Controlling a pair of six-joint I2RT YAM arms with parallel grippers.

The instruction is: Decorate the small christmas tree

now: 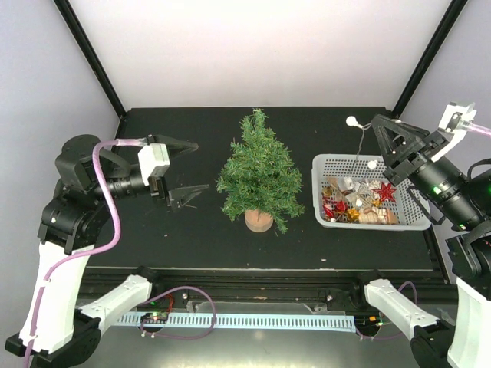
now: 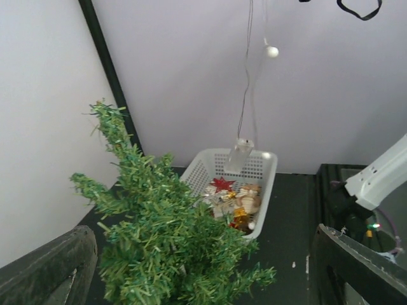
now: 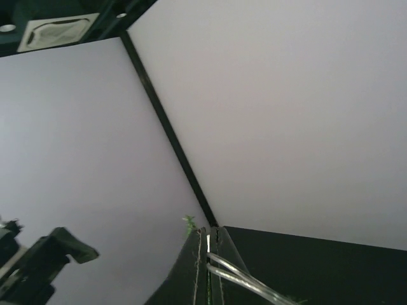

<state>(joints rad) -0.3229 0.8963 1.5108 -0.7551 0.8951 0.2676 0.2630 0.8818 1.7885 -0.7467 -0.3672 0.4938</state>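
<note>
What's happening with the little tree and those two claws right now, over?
Left gripper open, left of small christmas tree. Right gripper shut on light string, dangling over ornament basket. Tree upright, undecorated. Nothing in between.

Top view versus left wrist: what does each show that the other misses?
Only top: the right gripper shut on the light string, and the base under the tree. Only left wrist: the string side-on, hanging straight down toward the basket. Both: tree, basket, ornaments, string.
</note>
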